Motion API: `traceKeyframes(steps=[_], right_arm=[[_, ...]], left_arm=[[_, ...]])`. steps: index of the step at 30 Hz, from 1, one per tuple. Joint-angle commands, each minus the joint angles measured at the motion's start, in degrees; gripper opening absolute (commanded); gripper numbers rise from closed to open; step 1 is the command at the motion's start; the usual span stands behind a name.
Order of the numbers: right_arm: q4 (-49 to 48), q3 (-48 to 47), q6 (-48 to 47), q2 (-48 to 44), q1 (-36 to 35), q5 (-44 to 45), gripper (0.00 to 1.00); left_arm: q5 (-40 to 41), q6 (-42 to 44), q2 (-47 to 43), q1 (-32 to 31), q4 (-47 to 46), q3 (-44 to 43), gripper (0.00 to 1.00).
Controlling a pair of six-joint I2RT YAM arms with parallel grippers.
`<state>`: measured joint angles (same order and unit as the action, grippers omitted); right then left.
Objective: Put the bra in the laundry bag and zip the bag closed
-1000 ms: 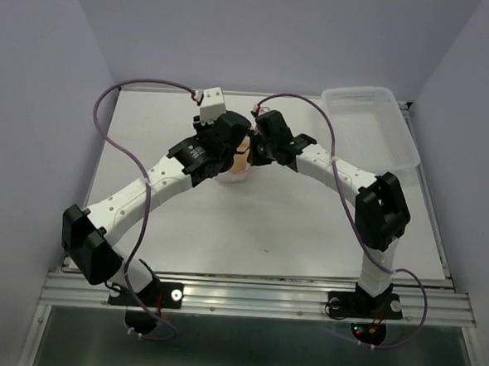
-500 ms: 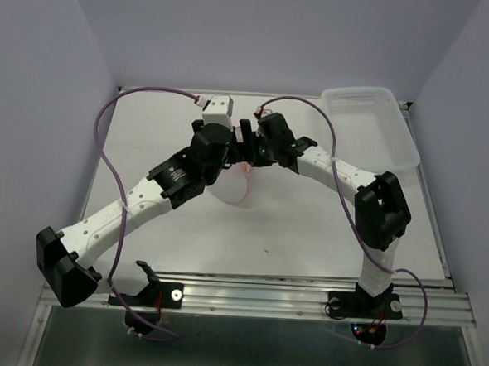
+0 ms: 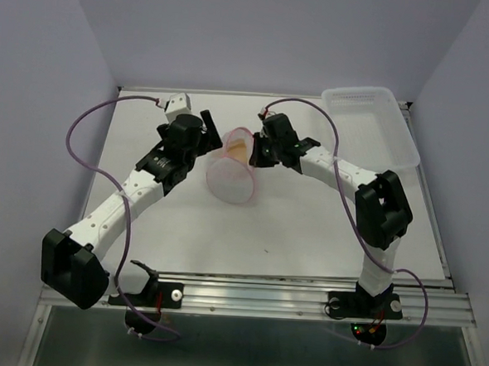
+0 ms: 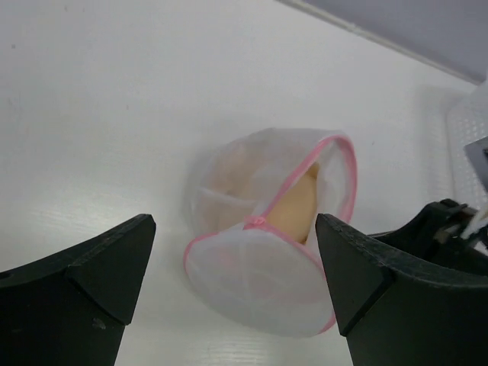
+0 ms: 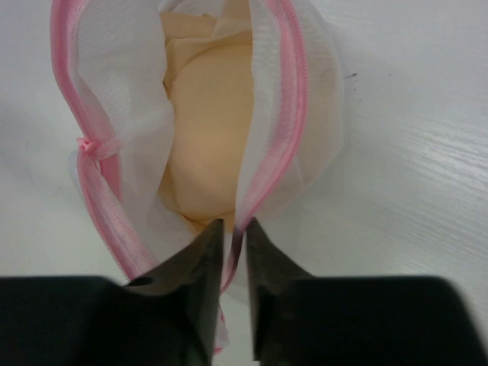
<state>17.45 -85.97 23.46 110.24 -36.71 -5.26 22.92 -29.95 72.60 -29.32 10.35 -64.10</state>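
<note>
The laundry bag (image 3: 232, 176) lies on its side mid-table, a white mesh dome with a pink zipper rim (image 5: 280, 114), its mouth partly unzipped. Inside it the peach bra (image 3: 240, 145) shows through the gap, filling the pouch (image 5: 206, 130). My right gripper (image 3: 257, 153) is shut on the rim of the bag at its right side, the rim pinched between the tips (image 5: 236, 226). To the left of the bag my left gripper (image 3: 208, 133) stands wide open and holds nothing; the bag (image 4: 267, 267) and the bra (image 4: 296, 210) lie beyond its tips (image 4: 235, 223).
A rectangular clear-white plastic basket tray (image 3: 372, 129) stands at the back right corner, flat on the table. The zipper pull (image 4: 255, 223) sits on the rim at the bag's left side. Purple cables loop over both arms.
My left gripper opened wide and drew back to the left, off the bag. The bag now lies uncovered with the bra inside. The right gripper kept its pinch on the rim.
</note>
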Motion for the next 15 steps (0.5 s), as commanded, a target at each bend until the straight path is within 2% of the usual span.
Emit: traceKeyframes(steps=[1,3,6,7,10,12,13,14,15], right_arm=[[-2.4,-0.6,-2.4,-1.5,0.1,-2.7,0.31],[-1.5,-1.5,-3.6,-2.4,0.1,-2.7,0.51],[0.2,-3.2,-5.4,-4.5,0.1,-0.3,0.66],[0.6,-3.5,-6.0,-5.1,0.1,0.9,0.76],[0.7,-3.5,-6.2,-8.1,0.1,5.0,0.88],[0.7,-2.2,-6.1,-9.8,0.1,8.3,0.93],[0.7,-1.4,-6.4,-11.7,0.1,8.4,0.93],[0.7,-0.3,-6.3,-12.8,0.1,8.5,1.0],[0.7,2.5,-6.4,-13.9,0.1,8.3,1.0]], left_arm=[[-3.3,-3.7,-3.8,2.2,0.9,6.3,0.99],[-4.4,-4.3,-5.3,3.0,0.6,8.7,0.99],[-5.1,-5.5,-7.5,4.0,-0.1,11.3,0.99],[-5.1,-5.7,-8.1,4.2,-0.2,11.7,0.99],[-5.1,-5.9,-9.8,4.8,-0.1,12.7,0.99],[-5.1,-5.9,-10.7,5.0,0.2,13.0,0.99],[-5.0,-5.8,-11.1,5.0,0.3,13.2,0.99],[-4.7,-5.9,-11.6,5.1,0.6,13.4,0.99],[-4.6,-5.9,-11.8,5.2,0.8,13.6,0.99]])
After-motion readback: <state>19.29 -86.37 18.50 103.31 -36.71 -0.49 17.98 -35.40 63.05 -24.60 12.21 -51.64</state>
